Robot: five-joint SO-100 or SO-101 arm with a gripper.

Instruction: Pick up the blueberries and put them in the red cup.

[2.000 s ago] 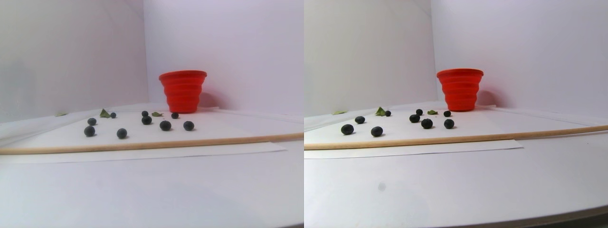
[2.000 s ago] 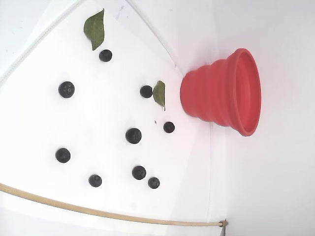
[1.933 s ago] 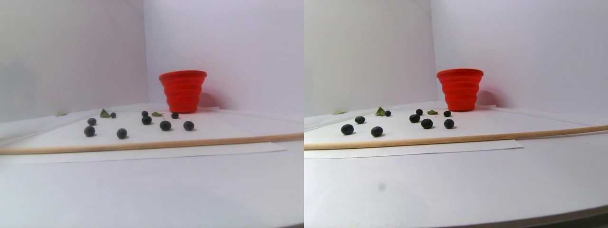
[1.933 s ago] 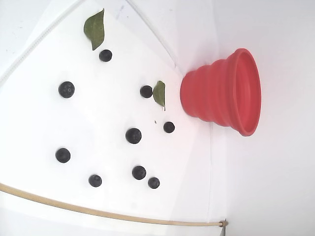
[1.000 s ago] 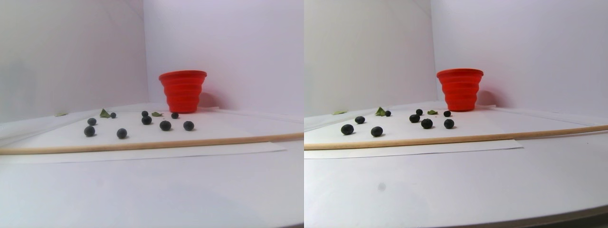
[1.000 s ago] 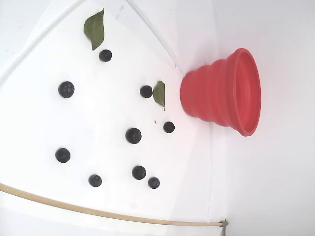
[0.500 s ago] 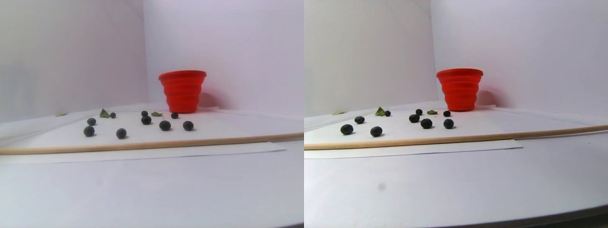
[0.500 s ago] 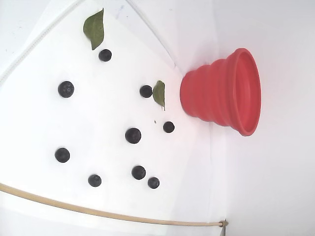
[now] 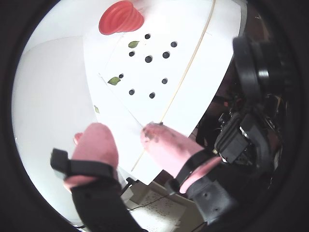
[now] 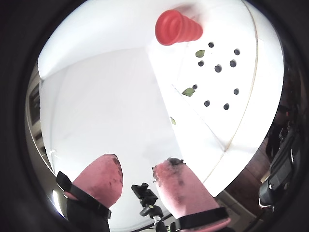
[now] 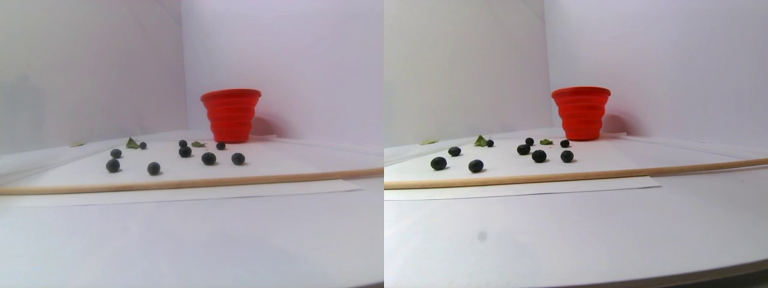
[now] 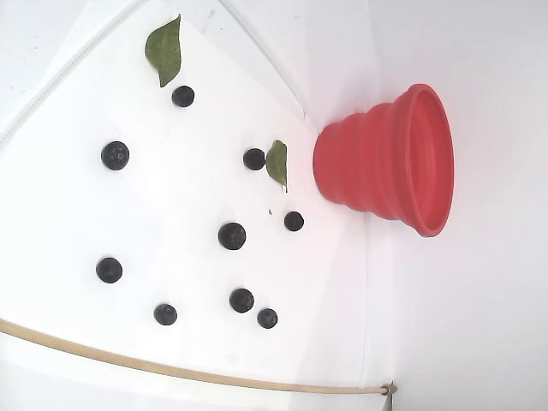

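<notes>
Nine blueberries point(image 12: 232, 235) lie scattered on the white worktop point(image 12: 68, 223), bounded by a wooden rod point(image 12: 171, 370); the red cup point(image 12: 390, 163) stands at their 2 o'clock. The gripper point(image 9: 126, 140) hovers spread and empty, well apart.

Item count:
- Blueberries point(image 12: 232, 235): nine, loose and separate in the fixed view.
- Red cup point(image 12: 385, 161): one.
- Green leaves point(image 12: 164, 50): two in the fixed view; a third, smaller leaf point(image 9: 96, 109) appears in a wrist view.
- Wooden rod point(image 12: 171, 369): one.
</notes>
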